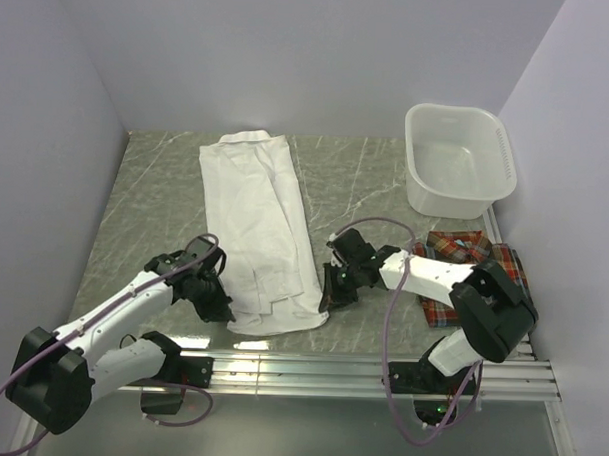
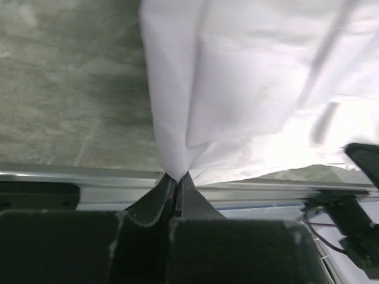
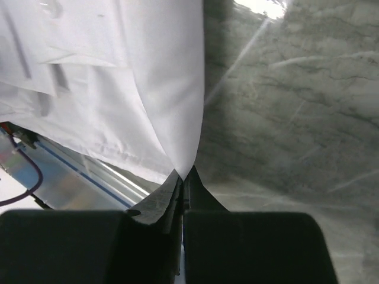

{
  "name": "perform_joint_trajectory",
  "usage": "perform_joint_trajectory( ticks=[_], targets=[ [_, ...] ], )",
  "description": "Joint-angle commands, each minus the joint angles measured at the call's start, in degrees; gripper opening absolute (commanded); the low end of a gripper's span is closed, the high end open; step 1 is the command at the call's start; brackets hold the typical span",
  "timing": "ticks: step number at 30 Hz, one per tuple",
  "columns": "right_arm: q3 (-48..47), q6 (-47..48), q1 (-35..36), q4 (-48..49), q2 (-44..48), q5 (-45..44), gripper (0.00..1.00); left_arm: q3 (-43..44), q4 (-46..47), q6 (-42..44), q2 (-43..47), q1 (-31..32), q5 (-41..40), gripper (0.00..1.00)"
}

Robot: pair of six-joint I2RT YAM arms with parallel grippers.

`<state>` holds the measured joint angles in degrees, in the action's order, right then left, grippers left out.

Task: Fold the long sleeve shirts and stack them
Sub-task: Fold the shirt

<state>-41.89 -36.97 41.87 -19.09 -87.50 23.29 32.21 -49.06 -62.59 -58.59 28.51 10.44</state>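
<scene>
The plain white collared cloth shirt (image 1: 257, 221) is lying lengthwise on the grey marbled table (image 1: 155, 203), already narrowed to a strip. The left gripper (image 2: 176, 179) and right gripper (image 3: 184, 176) are each pinching a near hem corner, probably beginning the crosswise fold. The red-orange plaid cloth shirt (image 1: 462, 248) is sitting folded at right; stacking is pending.

The scene is lit softly and evenly from above. Glare is seen on the metal rail (image 1: 280, 364) and worktop (image 3: 269, 12). The close fingers (image 2: 155, 202) are rendered dark and slightly blurred.
</scene>
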Motion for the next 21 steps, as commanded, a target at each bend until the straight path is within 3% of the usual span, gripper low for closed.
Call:
perform_joint_trajectory(
  ticks=[1, 7, 16, 21],
  targets=[
    [-5.5, 2.1, 0.4, -4.7, 4.8, -2.5, 0.00, 5.8, -4.2, -0.4, 1.6, 0.2, -2.3, 0.00],
    [-13.3, 3.7, -0.6, -8.9, 4.5, -3.2, 0.00, 10.8, -5.3, 1.9, -0.6, -1.5, -6.8, 0.00],
    [-27.9, 4.0, -3.9, -8.0, -4.6, -1.7, 0.00, 16.1, 4.3, 9.8, -6.6, -16.6, -7.5, 0.01],
    [-35.9, 3.9, -7.0, -7.5, -12.6, -0.1, 0.00, 21.3, 10.1, 11.9, -13.4, -20.2, -8.2, 0.00]
  ],
)
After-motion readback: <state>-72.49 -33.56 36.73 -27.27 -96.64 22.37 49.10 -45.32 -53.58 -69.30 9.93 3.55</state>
